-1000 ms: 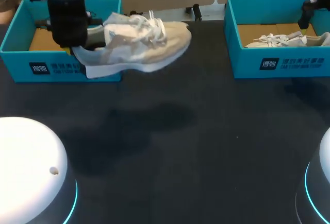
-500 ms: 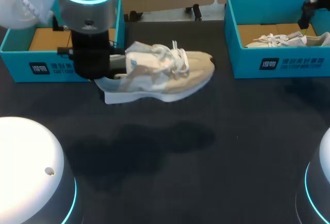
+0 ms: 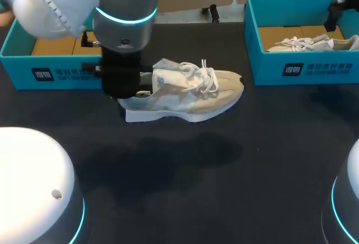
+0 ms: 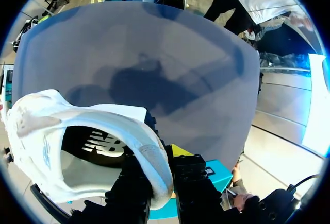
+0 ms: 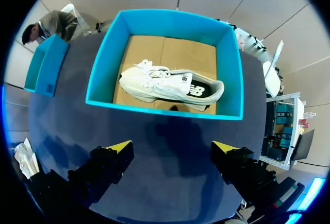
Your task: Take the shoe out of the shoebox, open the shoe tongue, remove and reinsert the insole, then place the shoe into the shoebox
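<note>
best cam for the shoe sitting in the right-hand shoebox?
Right wrist view: the boxed shoe lies whole in the shoebox, seen from above. Head view shows only its top over the front wall. Left wrist view doesn't show it.

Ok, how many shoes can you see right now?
2. One shoe hangs over the table, its heel gripped by the left tool. The other shoe lies in the right box. My left arm hides part of the left box.

Robotics lab; robot arm (image 3: 120, 25) over black table (image 3: 224, 171)
</note>
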`<state>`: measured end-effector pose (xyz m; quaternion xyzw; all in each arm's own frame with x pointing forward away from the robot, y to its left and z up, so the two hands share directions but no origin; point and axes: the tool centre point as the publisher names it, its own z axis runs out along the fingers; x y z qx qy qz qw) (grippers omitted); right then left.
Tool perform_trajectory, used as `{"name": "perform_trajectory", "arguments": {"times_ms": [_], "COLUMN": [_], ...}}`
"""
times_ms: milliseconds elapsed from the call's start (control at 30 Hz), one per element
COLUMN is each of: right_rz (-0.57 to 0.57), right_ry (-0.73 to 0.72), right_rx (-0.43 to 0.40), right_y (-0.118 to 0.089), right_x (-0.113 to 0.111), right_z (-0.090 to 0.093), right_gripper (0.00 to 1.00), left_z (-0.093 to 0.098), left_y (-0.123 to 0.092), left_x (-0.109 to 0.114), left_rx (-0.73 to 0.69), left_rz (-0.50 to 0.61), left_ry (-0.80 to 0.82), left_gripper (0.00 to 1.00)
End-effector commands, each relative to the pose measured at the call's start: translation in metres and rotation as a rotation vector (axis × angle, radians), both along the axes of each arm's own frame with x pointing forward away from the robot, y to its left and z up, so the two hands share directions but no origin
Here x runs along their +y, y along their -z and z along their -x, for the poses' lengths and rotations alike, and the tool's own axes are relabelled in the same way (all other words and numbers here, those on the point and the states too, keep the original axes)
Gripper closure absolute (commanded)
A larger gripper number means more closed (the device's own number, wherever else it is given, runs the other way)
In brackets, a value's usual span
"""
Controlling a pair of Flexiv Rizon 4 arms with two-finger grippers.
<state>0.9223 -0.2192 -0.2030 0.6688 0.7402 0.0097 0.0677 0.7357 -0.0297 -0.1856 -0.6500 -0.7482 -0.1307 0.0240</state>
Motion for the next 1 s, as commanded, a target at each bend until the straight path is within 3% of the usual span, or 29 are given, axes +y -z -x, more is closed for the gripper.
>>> {"name": "perform_trajectory", "arguments": {"times_ms": [33,300,667,1000], "right_rz": [0.001,0.001,0.001,0.001], "right_ry": [0.001,0.001,0.001,0.001], "right_rx": [0.0,0.0,0.0,0.0], "right_y": [0.0,0.0,0.0,0.0], "right_x": [0.0,0.0,0.0,0.0], "right_z": [0.0,0.0,0.0,0.0], "right_gripper": [0.0,0.0,0.0,0.0], "left_z": [-0.002,-0.002,0.003,0.004], "left_y": [-0.002,-0.002,0.058,0.098], "left_x": [-0.003,-0.003,-0.031,-0.044], "left_rx": [0.005,0.005,0.054,0.075], "left_rz": [-0.008,-0.008,0.035,0.042], "left_ry": [-0.002,-0.002,0.061,0.046], "left_gripper": [1.0,1.0,1.0,1.0]}}
